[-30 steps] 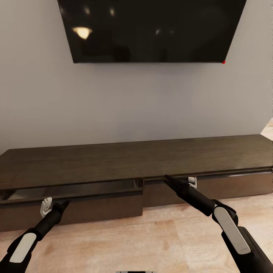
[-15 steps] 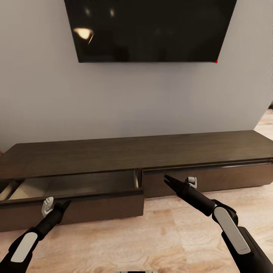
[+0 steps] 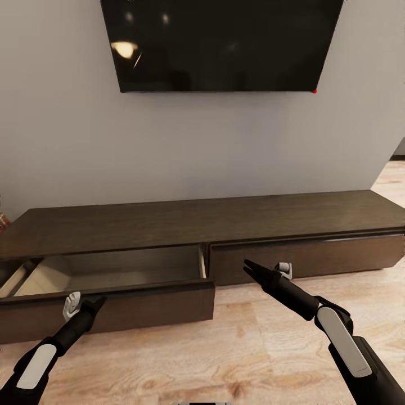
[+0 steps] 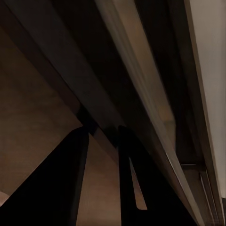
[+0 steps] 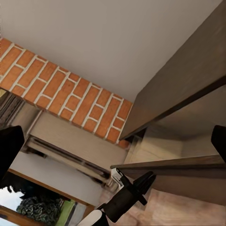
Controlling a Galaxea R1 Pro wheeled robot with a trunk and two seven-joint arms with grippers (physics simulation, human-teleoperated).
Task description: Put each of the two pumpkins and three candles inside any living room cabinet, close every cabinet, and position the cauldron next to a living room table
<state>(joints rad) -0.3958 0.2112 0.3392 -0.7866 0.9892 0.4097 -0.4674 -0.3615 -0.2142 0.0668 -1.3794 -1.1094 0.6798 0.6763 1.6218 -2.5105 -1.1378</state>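
Room, head view: grey wall [image 3: 185, 146], dark television [image 3: 222, 42], wood floor [image 3: 242, 349].
Cabinet [image 3: 225, 216]: long axis ran crosswise ahead of both arms; left drawer [image 3: 112, 275] pulled out, empty, right front shut.
Left gripper [image 3: 84, 306]: touching or just short of the drawer front, nearer arm for closing; finger state not discernible.
Right gripper [image 3: 256, 270]: short of the shut front, fingers apart.
Left wrist view: fingers [image 4: 70, 183] parted slightly at the drawer edge.
Right wrist view: jaws spread, nothing held; brick wall [image 5: 66, 94] beyond.
Pumpkins, candles: no position established.
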